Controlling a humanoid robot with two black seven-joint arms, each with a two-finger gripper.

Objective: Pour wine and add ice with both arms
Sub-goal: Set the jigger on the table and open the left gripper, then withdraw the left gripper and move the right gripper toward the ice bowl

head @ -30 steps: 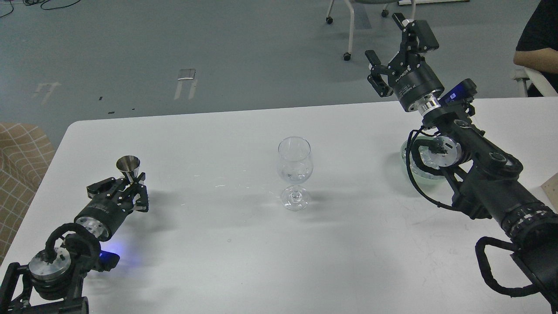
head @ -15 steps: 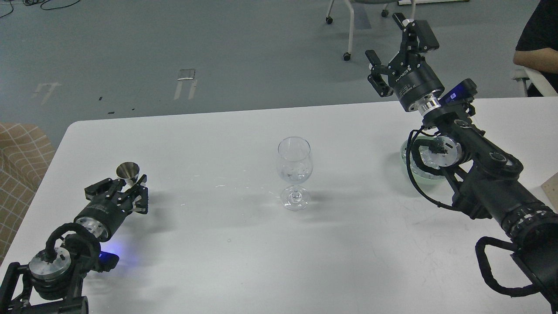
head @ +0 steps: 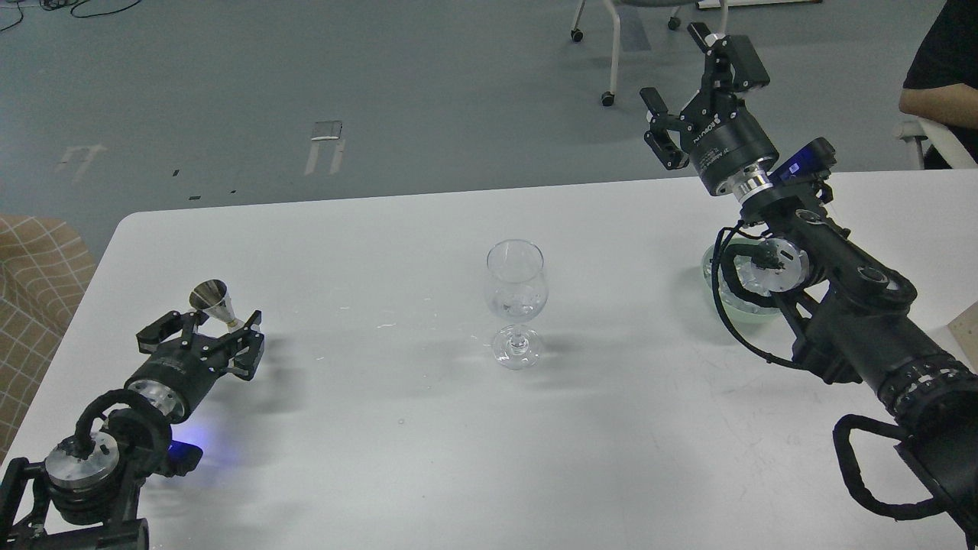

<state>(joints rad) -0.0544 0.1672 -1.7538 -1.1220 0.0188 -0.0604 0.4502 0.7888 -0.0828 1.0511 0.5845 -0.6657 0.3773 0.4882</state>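
Jaws were spread on both grippers, nothing held.
Left gripper [head: 200, 334] was still around the steel jigger [head: 212, 300]; right gripper [head: 701, 90] was raised, empty.

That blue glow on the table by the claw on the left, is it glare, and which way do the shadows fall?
Head view: the glow looks like a small light under the left arm's wrist, not glare; soft shadows fall right of the wine glass and left claw; focus is sharp.
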